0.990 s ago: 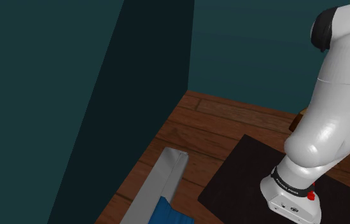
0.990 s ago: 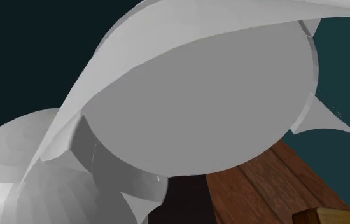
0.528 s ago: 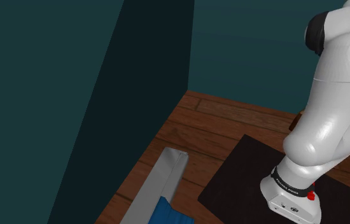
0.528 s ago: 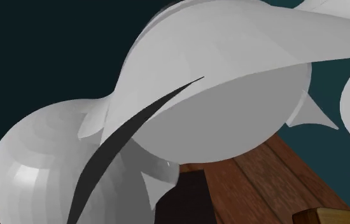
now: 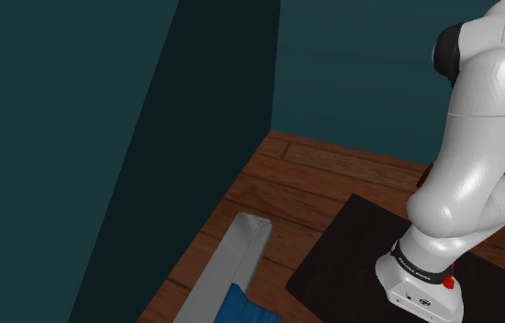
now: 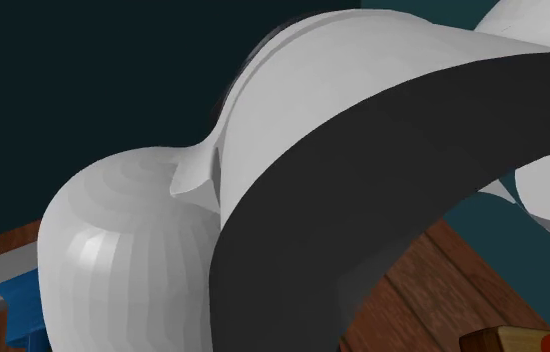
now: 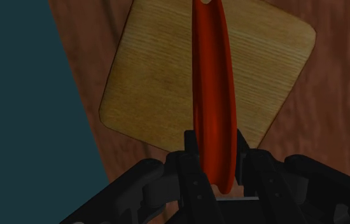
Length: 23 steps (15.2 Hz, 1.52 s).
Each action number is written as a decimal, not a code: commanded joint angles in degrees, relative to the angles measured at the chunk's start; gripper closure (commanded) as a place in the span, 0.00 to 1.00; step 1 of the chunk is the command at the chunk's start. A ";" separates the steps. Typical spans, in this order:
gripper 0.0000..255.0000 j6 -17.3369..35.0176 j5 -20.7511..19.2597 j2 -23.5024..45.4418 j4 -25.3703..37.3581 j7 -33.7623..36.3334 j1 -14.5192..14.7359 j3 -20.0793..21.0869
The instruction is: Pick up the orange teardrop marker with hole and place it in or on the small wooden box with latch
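Your gripper [image 7: 215, 175] is clamped on the marker [image 7: 213, 95], which you see edge-on between the fingers. It hangs over the box [image 7: 154, 83], seemingly clear of the lid. The box rests on wooden boards [image 7: 333, 114] beside a teal wall [image 7: 27, 95].

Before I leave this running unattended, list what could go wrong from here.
1. The gripper clasps the orange marker by one end only. The long free part could pivot or slip between the fingers before release.
2. The marker is held on its thin edge over the wooden box. Released like that, it may topple and slide or roll off the box's flat top.
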 commanded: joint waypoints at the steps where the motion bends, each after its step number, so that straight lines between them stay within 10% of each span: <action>1: 1.00 0.18 0.13 0.08 -0.10 -0.05 -0.04 0.11; 6: 1.00 0.18 0.13 0.08 -0.10 -0.05 -0.04 0.11; 7: 0.00 0.18 0.13 0.08 -0.10 -0.05 -0.04 0.11; 23: 0.00 -5.15 -5.46 -4.62 2.70 3.58 4.37 -4.71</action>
